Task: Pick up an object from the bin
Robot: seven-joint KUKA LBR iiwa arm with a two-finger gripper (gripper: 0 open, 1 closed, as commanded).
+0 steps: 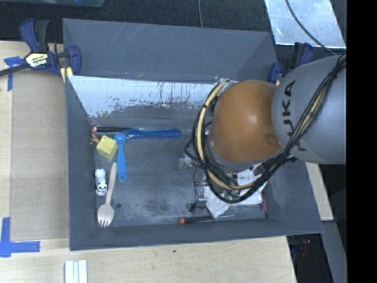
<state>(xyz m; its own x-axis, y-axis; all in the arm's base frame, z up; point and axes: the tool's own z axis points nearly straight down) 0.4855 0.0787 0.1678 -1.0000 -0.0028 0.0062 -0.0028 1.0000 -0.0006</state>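
Camera view: the orange cover (244, 119) hides perhaps a white thing (224, 209) beneath; grip cannot be told.

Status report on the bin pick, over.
Gripper low at bin's right front. White crumpled thing directly beside it. Red-tipped black stick lies close along the front wall; yellow block, white fork far left.

Arm (312, 114) from the right, tool (198, 198) (beneath orange wrist cover (241, 119)) low.
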